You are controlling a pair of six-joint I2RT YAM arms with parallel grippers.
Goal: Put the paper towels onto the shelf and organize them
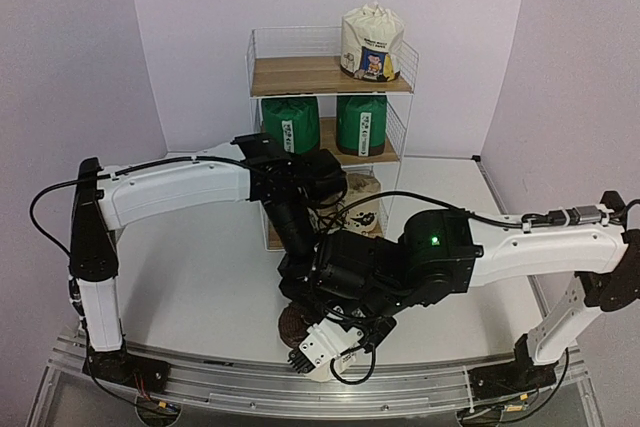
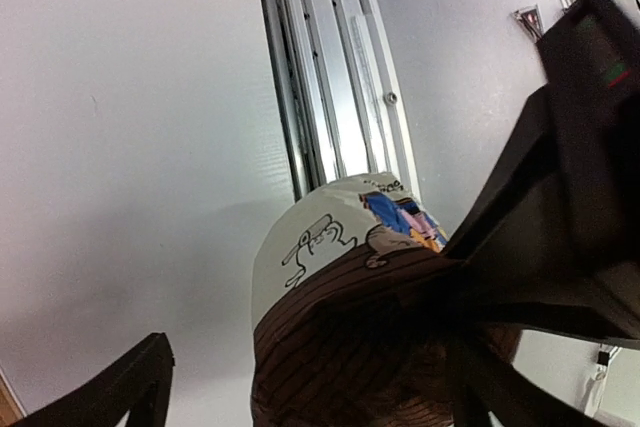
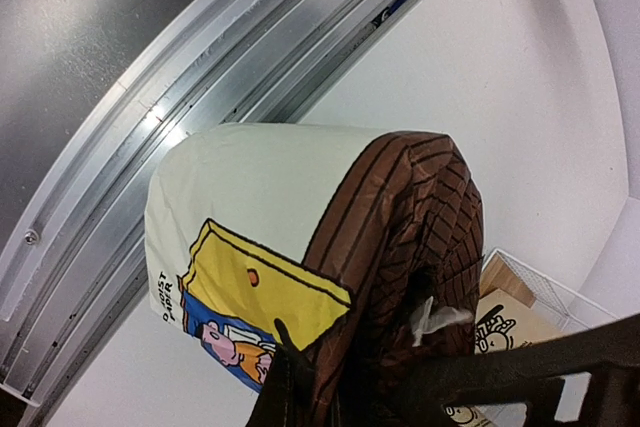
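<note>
A paper towel roll with a brown top and white body (image 1: 293, 327) (image 2: 330, 277) (image 3: 260, 227) lies tilted near the table's front edge. My right gripper (image 1: 322, 325) (image 3: 330, 397) is shut, pinching its brown wrapping. My left gripper (image 1: 298, 297) (image 2: 310, 397) straddles the same roll with its jaws open, and one of its fingers (image 2: 140, 387) stands apart from it. The shelf (image 1: 300, 75) holds a white labelled roll (image 1: 372, 42) on top and two green rolls (image 1: 290, 125) (image 1: 361, 123) in the middle. A beige printed roll (image 1: 362, 197) (image 3: 500, 322) is on the bottom tier, partly hidden by the arms.
An aluminium rail (image 1: 250, 387) (image 2: 330, 67) (image 3: 200, 77) runs along the near table edge below the held roll. Both arms cross in front of the shelf's lower tier. Lilac walls enclose the table on three sides.
</note>
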